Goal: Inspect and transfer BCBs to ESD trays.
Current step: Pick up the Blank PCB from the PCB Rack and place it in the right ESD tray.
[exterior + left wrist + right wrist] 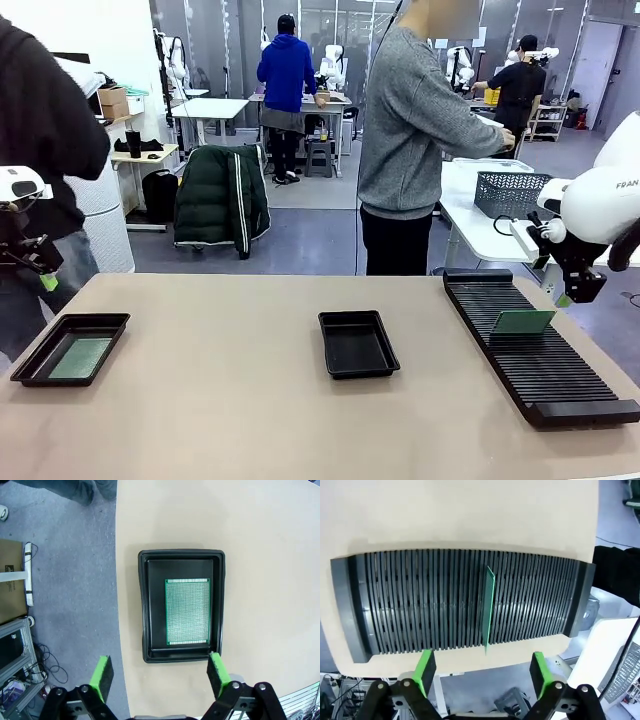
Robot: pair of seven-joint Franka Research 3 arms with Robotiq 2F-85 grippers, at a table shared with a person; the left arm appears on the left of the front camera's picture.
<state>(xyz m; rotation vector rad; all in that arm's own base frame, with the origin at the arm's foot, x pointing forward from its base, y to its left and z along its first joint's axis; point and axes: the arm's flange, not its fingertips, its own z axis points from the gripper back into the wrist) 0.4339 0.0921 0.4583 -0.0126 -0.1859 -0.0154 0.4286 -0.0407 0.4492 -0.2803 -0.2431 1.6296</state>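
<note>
At the far left, the left hand point(45, 279) hangs in the air over the desk's point(230, 400) left edge, well clear of the surface. Its wrist camera shows the left hand point(159, 672) released, green pads point(102, 672) spread wide. Straight ahead of that gap lies the left ESD tray point(150, 605), its near end just beyond the fingertips. A flat BCB point(187, 611) rests on the tray floor, set toward the side of the tray farther from the desk edge. From the front, the same left ESD tray point(95, 318) sits below and a little inboard of the hand, the flat BCB point(82, 357) inside it.

Well off to that hand's right, mid-desk, the second ESD tray point(357, 343) shows its black floor. Behind it, across the desk, a person in a grey sweater point(410, 130) stands turned toward a side bench with a mesh basket point(510, 193).

Further right, the slotted rack point(535, 350) runs along the desk. An upright BCB point(523, 321) stands in one slot, perhaps leaning a touch, though that is hard to judge from here. The right hand point(570, 292) hovers above and just outboard of it, not touching. Its wrist camera shows the right hand point(481, 672) released too, pads point(540, 672) wide apart, with the slotted rack point(420, 600) ahead and the upright BCB point(489, 605) edge-on, nearly in line with the gap.
</note>
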